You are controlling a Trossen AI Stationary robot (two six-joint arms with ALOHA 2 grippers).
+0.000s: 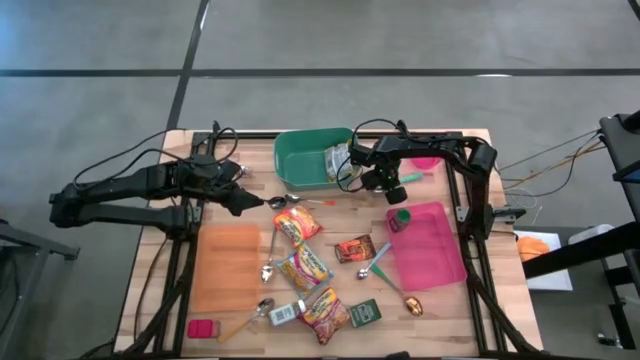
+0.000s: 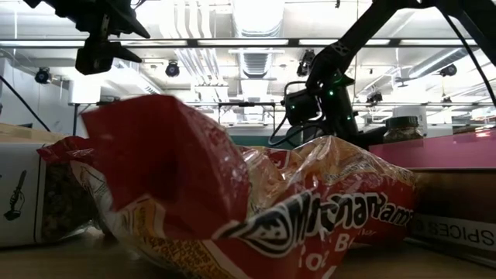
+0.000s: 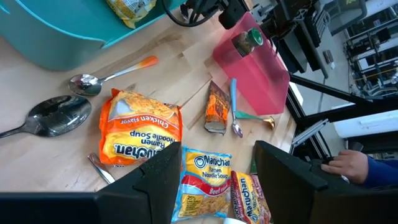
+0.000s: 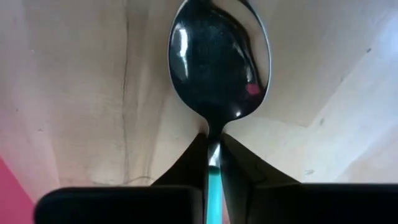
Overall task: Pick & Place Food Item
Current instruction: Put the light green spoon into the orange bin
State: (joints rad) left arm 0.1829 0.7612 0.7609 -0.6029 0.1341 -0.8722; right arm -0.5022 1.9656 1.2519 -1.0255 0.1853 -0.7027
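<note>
— While the left end effector (image 1: 243,203) hovers over the tabletop (image 1: 440,320), how do its fingers stand?
— Parted, with nothing between them. Just beyond it lie a dark spoon (image 3: 53,116) and an orange-handled spoon (image 3: 106,76), and right below it an orange chicken ramen packet (image 3: 140,135), with a yellow Maruchan packet (image 3: 204,182) beside that.
— And the green bin (image 1: 308,158)?
— It sits between the two end effectors, with a yellow food packet (image 1: 337,159) inside, against the wall nearer the right arm.
— What does the right end effector (image 1: 392,186) do?
— It is clenched on a teal-handled spoon (image 4: 219,68). The wrist view shows the fingers pinching the neck, the bowl still resting on the wood.
— What lies beside it?
— The pink tray (image 1: 432,250), just on the near side, with a small green-capped jar (image 1: 400,218) at its corner.
</note>
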